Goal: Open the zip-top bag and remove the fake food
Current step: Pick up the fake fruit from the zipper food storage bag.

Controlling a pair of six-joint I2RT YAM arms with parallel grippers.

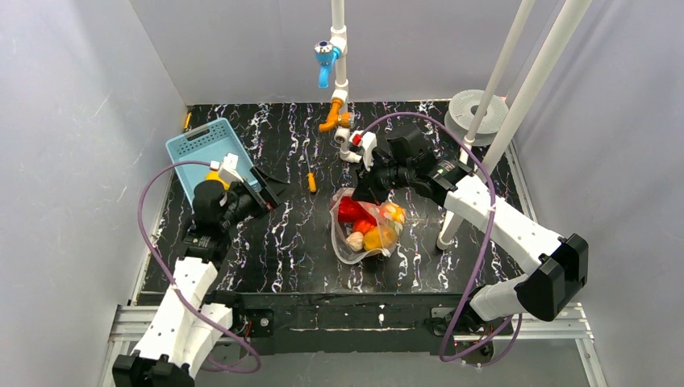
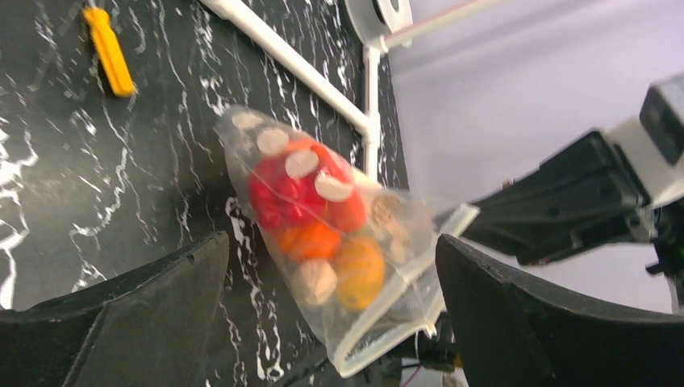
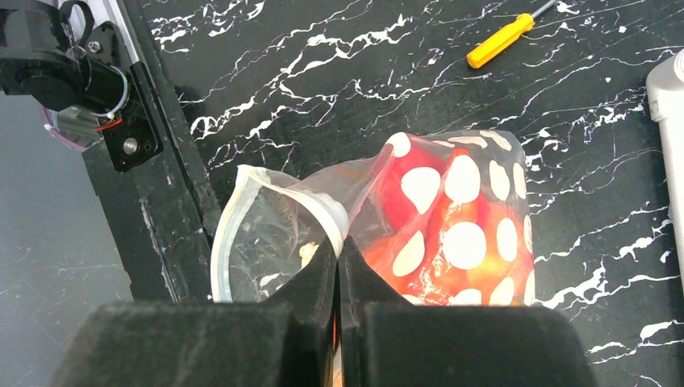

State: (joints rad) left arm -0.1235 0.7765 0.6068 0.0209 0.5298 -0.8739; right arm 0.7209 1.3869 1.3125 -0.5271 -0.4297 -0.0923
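The zip-top bag (image 1: 363, 230) lies mid-table, clear with white dots, its mouth open toward the near table edge. The fake food (image 1: 373, 228), red, orange and yellow pieces, is inside it. My right gripper (image 1: 368, 190) is shut on the bag's wall near the open rim; in the right wrist view the jaws (image 3: 339, 242) pinch plastic between the rim loop and the dotted side (image 3: 464, 234). My left gripper (image 1: 270, 190) is open and empty, left of the bag. In the left wrist view the bag (image 2: 367, 322) and food (image 2: 310, 214) show between its spread fingers (image 2: 161, 298).
A light blue basket (image 1: 202, 145) stands at the back left, close behind my left gripper, with something yellow (image 1: 214, 172) at its near edge. A yellow-handled screwdriver (image 1: 312, 182) lies between the grippers. White pipes with a blue tap (image 1: 326, 60) and poles (image 1: 492, 137) stand at the back and right.
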